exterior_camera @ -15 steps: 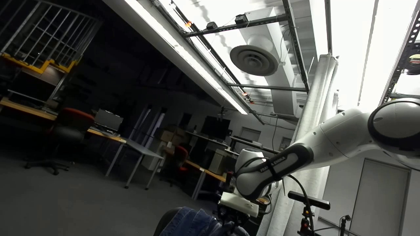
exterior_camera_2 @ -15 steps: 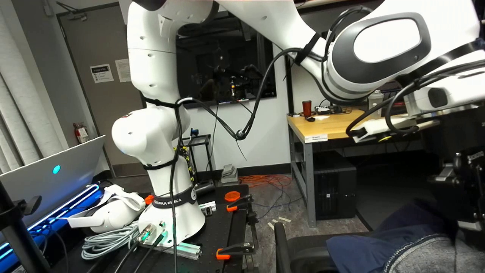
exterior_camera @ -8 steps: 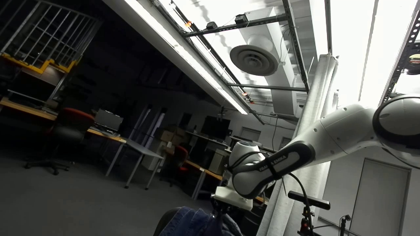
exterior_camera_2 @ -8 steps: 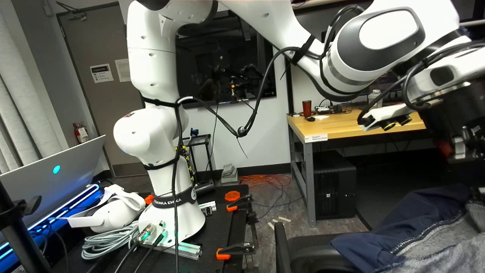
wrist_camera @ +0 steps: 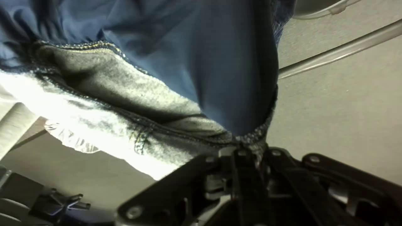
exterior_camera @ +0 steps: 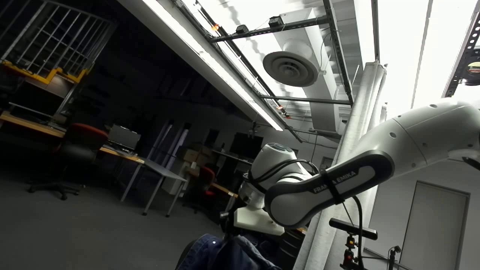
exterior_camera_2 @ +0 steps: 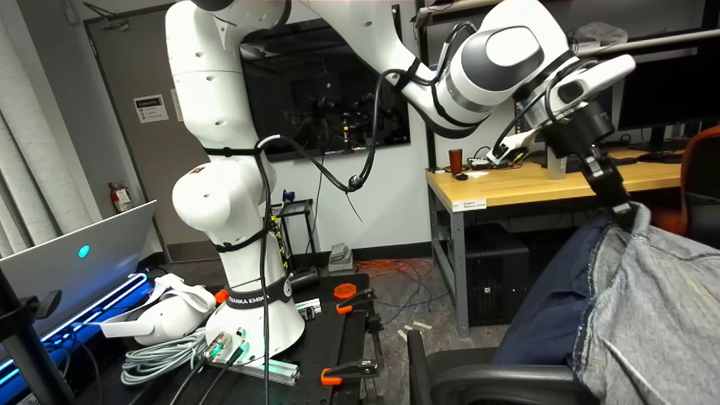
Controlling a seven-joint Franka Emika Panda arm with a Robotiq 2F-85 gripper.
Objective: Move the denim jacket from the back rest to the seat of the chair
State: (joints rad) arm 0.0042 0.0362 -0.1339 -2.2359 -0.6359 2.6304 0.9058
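Denim jacket — edge between fingers

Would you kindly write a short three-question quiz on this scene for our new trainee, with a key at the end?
1. Open question: what is the pincer holding?
2. Multiple choice: the tumbler on the wooden desk is (a) green, (b) red, (c) white.
3. True or false: the robot's base stands on the wooden desk.

Key:
1. The denim jacket.
2. (b).
3. False; it stands on the black table.
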